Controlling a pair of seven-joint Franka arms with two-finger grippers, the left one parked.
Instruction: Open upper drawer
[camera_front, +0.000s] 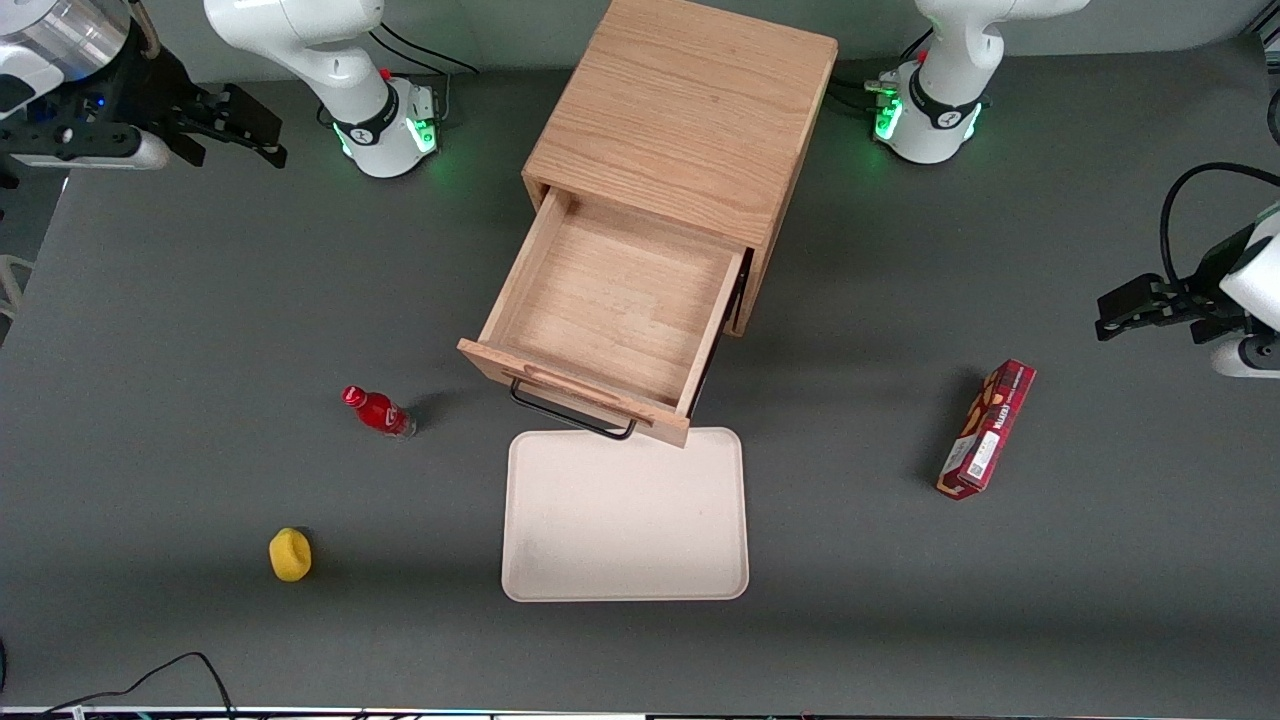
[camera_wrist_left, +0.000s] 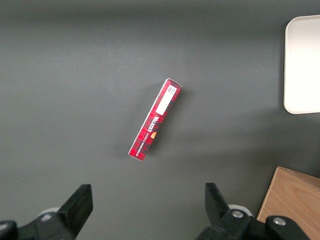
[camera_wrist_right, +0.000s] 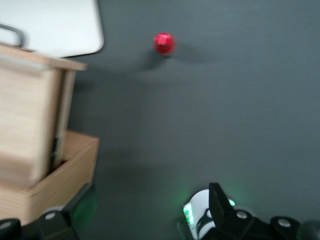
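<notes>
Drawer-wise, the upper drawer stands pulled out over the tray; gripper, fingers apart at ten o'clock, risks clipping the cabinet if swung back

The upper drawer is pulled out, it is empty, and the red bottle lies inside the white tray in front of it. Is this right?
Not quite. The upper drawer is pulled out and empty, but the red bottle is on the table beside the white tray, not inside it; the front view shows this. The gripper is open, far off at the working arm's end.
</notes>
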